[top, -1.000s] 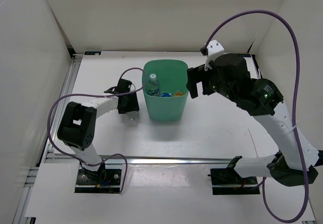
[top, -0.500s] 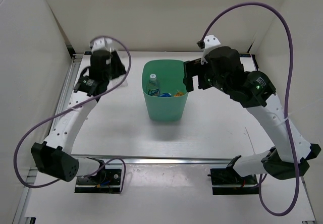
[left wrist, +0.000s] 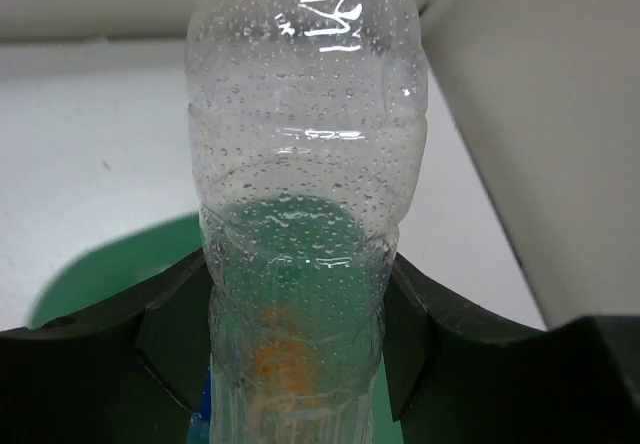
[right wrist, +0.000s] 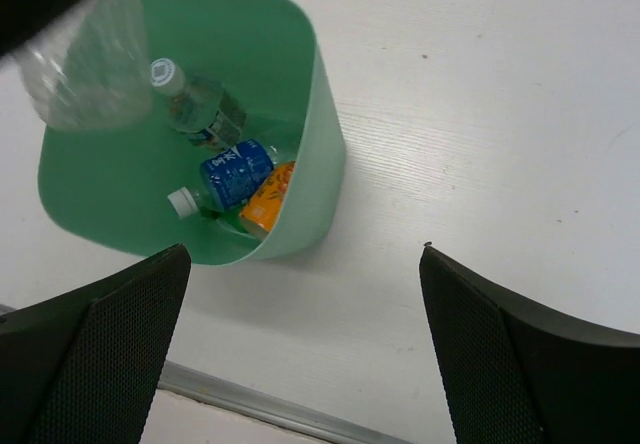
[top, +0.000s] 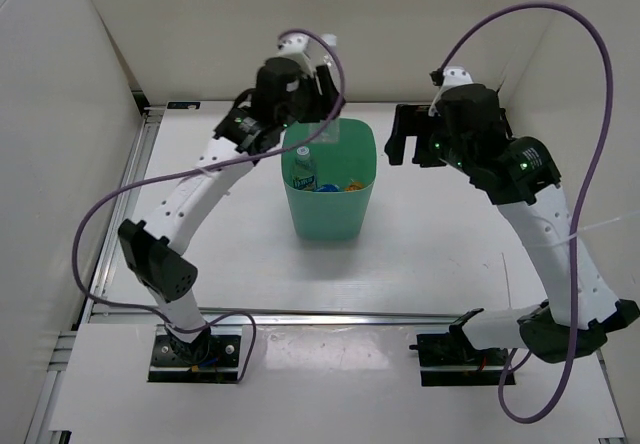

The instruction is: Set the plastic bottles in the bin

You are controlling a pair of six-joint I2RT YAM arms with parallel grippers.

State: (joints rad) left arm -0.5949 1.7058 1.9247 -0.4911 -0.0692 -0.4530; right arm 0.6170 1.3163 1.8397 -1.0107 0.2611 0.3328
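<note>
Plastic bottles (right wrist: 235, 179) already lie in the bin (top: 325, 214), and one more is on its way. A second ago the left gripper (left wrist: 300, 349) was low beside the bin's left wall, close to the bench (top: 430, 254). Half a second ago it had swung up and off to the far left. Now it hangs over the bin's far-left corner. Its jaws are closed round the plain clear bottle (left wrist: 305, 164), which sticks out beyond the fingers (its inside is beaded with droplets). Through the bottle, the green of the bin and a blur of orange show below the gripper.

Beneath that gripper, inside the bin, three bottles are plain to see. The white-blue labelled bottle (right wrist: 195, 104) leans cap-up against the wall, and the blue-labelled bottle (right wrist: 235, 172) lies on its side. The orange bottle (right wrist: 268, 196) touches it.

The right gripper (right wrist: 310, 354) stands off to the right of the bin, well apart from the rim. Its jaws are spread wide and hold nothing. It has drawn back a little from the rim it hovered at a second ago.

So the pick-up is done and the carry looks nearly over. In the right wrist view the held bottle hangs near the rim, not over the middle. I judge that a small shift inward before the jaws open would keep it from glancing off the edge.
</note>
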